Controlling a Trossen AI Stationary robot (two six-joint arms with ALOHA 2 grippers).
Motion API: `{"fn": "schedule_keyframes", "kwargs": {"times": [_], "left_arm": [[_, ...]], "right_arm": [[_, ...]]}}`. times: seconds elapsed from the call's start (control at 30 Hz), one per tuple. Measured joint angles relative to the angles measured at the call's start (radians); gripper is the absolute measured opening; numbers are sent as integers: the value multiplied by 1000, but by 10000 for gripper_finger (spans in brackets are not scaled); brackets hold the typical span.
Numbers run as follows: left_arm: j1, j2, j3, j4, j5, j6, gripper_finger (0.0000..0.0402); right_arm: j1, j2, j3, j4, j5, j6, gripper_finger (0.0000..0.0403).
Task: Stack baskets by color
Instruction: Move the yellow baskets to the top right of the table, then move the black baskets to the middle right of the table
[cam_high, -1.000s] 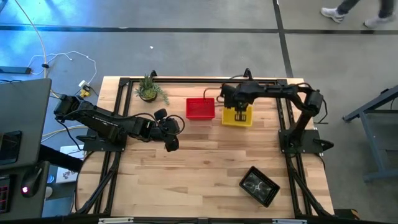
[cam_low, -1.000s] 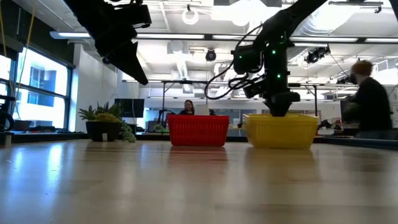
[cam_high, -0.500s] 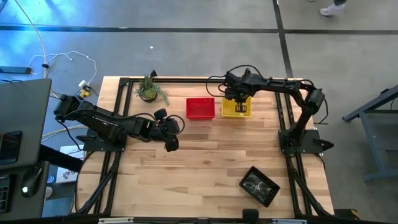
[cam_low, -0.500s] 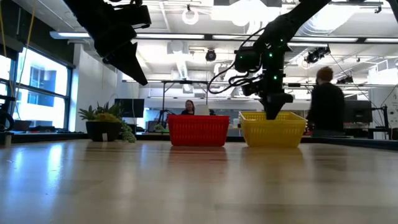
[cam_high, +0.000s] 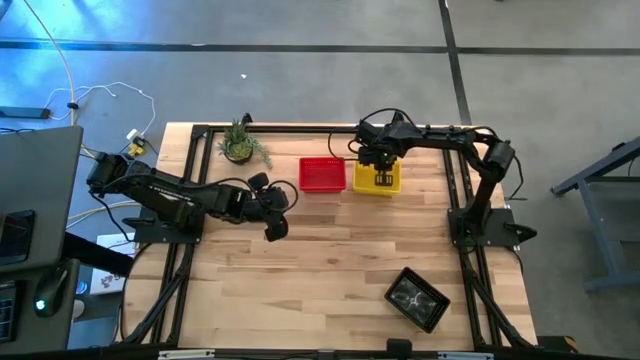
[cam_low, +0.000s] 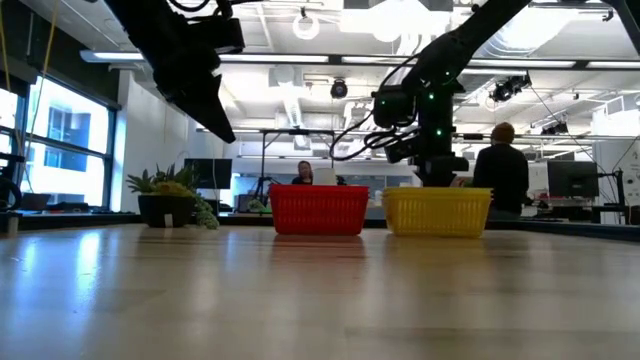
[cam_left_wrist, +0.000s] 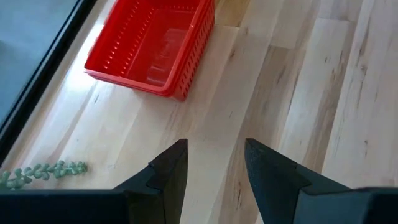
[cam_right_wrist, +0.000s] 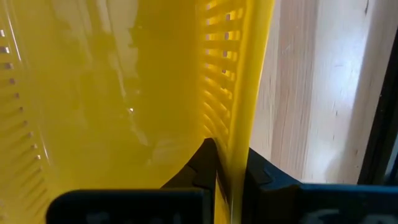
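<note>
— Right tool (cam_high: 381, 168), what's it doing?
— Clenched on the yellow basket's (cam_high: 380, 178) wall, so I can set it on the surface (cam_high: 330, 250) just beside the red basket (cam_high: 322, 175). My left tool (cam_high: 274, 213) hangs released, waiting nearby.

Two matte black jointed arms with looping black cables.

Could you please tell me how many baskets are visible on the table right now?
3: a red basket near the far edge, a yellow basket beside it, gripped by the right claw, and a black basket near the front. Nested ones may be hidden.
</note>
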Motion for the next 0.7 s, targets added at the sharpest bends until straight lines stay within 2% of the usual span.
{"fn": "schedule_keyframes", "kwargs": {"times": [0.17,0.5,0.6,0.7], "left_arm": [[0,0,0,1,5,0,145],[0,0,0,1,6,0,145],[0,0,0,1,8,0,145],[0,0,0,1,8,0,145]], "right_arm": [[0,0,0,3,25,0,21],[0,3,30,17,130,55,125],[0,3,76,-21,98,69,137],[1,3,122,-81,111,73,139]]}}
